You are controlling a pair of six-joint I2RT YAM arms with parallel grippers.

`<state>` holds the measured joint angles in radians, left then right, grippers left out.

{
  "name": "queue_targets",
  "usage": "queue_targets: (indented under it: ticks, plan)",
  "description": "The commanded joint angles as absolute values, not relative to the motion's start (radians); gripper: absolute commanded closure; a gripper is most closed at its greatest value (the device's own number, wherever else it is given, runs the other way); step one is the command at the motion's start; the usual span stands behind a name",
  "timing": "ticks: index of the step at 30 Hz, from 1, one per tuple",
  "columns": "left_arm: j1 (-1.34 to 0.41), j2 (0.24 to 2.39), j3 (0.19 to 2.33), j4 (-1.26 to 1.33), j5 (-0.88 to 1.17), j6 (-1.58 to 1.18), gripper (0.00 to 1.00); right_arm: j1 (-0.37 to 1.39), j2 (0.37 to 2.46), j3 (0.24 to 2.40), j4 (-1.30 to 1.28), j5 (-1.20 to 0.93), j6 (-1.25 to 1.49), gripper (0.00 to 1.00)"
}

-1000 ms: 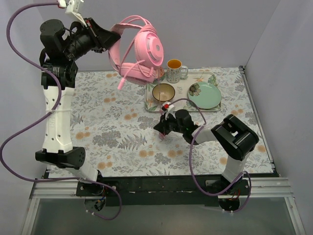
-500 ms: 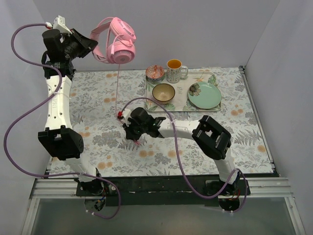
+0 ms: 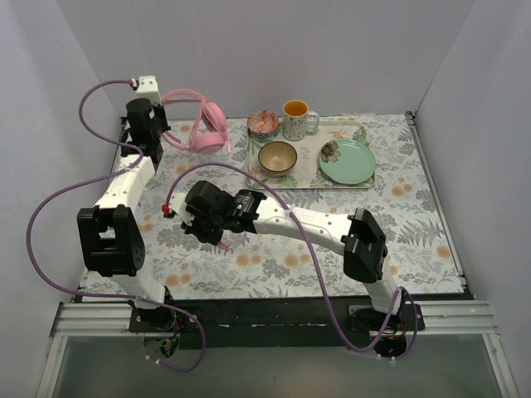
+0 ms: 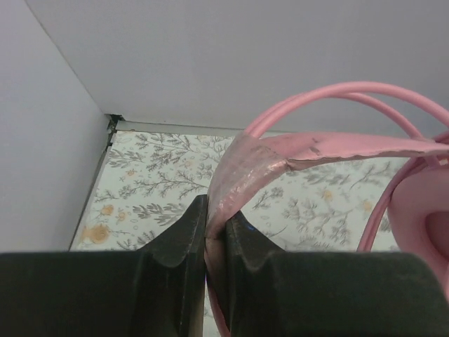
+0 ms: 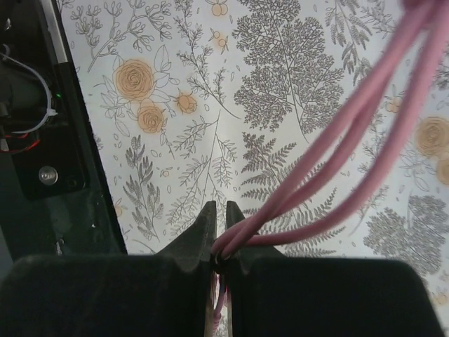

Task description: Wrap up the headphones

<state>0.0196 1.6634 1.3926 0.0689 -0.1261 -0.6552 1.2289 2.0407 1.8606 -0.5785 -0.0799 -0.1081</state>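
Now the left gripper [image 3: 163, 133] is still well above the table by the far left corner of the table [image 3: 415, 240], having dropped from the height where it held the headphones [image 3: 209, 131] a second ago. Its jaws are clamped on the headband [image 4: 280, 151], and the earcups hang just to its right, well above the cloth. Further right, the right gripper [image 3: 217, 240] has swept leftward across the table, pinched on several strands of the pink cable [image 5: 337, 154]. Likely the cable is gathered, ready for another turn.
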Motion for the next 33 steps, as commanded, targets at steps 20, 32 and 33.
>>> queue_targets:
  ticks: [20, 32, 33]
  plan:
    - [-0.140, 1.367, 1.058, 0.281, -0.023, -0.202, 1.00, 0.970, 1.651, 2.037, -0.711, 0.615, -0.325, 0.99]
    - [-0.152, 1.325, 1.238, -0.236, 0.363, -0.383, 1.00, 0.640, 1.632, 1.960, -0.519, 0.449, -0.400, 0.99]
    - [-0.152, 1.325, 1.270, -0.265, 0.402, -0.396, 1.00, 0.618, 1.634, 1.957, -0.499, 0.405, -0.390, 0.99]
